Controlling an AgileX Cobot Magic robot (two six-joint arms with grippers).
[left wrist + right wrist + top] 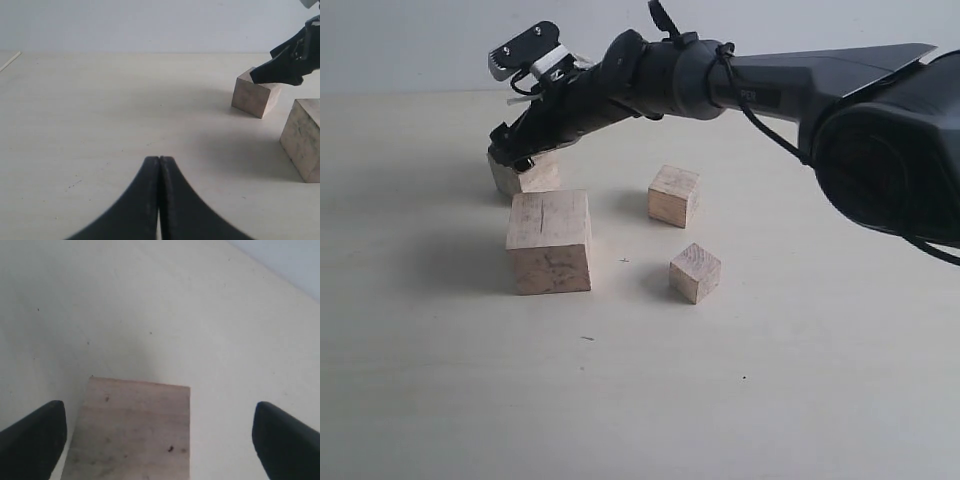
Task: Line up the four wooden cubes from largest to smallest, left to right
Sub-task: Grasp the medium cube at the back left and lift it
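Four pale wooden cubes stand on the table. The largest cube (549, 240), with a dark crack on top, is front left and also shows in the left wrist view (304, 137). Just behind it is a second cube (525, 176) (255, 95) (130, 430). My right gripper (515, 155) (159, 440) has reached across to the left and hangs open over it, its fingers (30, 440) wide apart on either side, not touching. A medium cube (674, 195) and the smallest cube (695, 272) stand to the right. My left gripper (159, 161) is shut and empty, high over bare table.
The pale table (770, 380) runs back to a light wall. The right arm's dark body (840, 90) spans the upper right of the exterior view. The left arm does not show in the exterior view.
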